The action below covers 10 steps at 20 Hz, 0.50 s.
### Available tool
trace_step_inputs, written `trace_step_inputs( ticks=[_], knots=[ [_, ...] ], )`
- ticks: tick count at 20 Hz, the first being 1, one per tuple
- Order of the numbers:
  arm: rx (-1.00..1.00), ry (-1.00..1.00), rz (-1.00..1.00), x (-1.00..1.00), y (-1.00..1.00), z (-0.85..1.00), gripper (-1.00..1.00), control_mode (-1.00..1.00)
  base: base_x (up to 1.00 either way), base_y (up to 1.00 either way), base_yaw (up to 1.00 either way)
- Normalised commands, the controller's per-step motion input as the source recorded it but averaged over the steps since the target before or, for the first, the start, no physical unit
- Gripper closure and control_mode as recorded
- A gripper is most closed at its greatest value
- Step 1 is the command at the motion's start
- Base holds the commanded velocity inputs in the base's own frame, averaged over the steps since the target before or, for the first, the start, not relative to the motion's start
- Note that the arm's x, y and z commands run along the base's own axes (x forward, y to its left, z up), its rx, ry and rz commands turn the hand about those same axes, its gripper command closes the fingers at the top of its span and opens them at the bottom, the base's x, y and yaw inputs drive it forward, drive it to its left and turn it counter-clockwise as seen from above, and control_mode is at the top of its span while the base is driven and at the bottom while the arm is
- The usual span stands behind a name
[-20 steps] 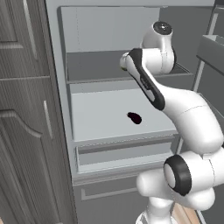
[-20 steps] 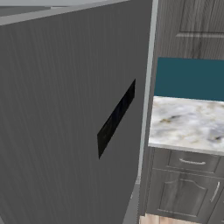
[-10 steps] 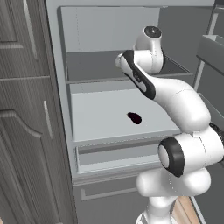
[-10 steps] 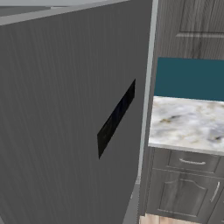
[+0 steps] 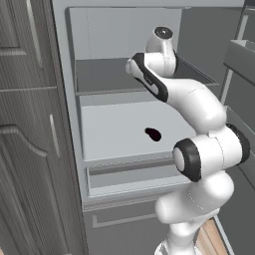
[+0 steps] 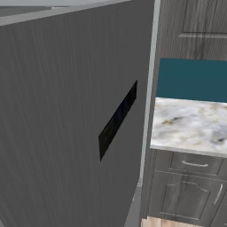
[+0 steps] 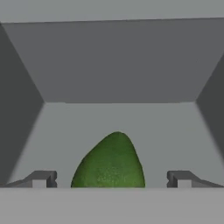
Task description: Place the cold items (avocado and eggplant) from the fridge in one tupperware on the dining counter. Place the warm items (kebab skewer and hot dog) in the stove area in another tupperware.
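In the hand view a green, pebbled avocado [image 7: 110, 164] lies on the grey fridge shelf [image 7: 65, 127], close in front of the hand. My gripper [image 7: 111, 180] is open, and its two grey fingertips [image 7: 41, 179] stand wide on either side of the avocado without touching it. In the left base view my arm reaches into the fridge's upper shelf [image 5: 99, 74], and the hand is hidden behind the arm's own links. On the white shelf below lies a small dark eggplant [image 5: 152, 134].
The fridge's side walls [image 7: 19, 100] and back wall close in around the hand. A drawer [image 5: 129, 174] sits under the eggplant's shelf. A dark cabinet door [image 5: 25, 149] stands at the left. The open fridge door [image 6: 66, 115] blocks the right base view, beside a marble counter [image 6: 190, 124].
My arm has swung a little to the left and deeper into the upper shelf. The eggplant has not moved, and the gripper stays open.
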Motion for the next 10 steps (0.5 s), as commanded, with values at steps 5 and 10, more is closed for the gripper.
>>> trace_step_inputs(
  ticks=[5, 10],
  knots=[
    [0.00, 0.02, 0.00, 0.36, 0.00, -0.04, -1.00, -1.00, 0.00, 0.00, 0.00],
    [0.00, 0.01, -0.07, -0.19, 0.00, -0.06, -1.00, -1.00, 0.00, 0.00, 0.00]
  ],
)
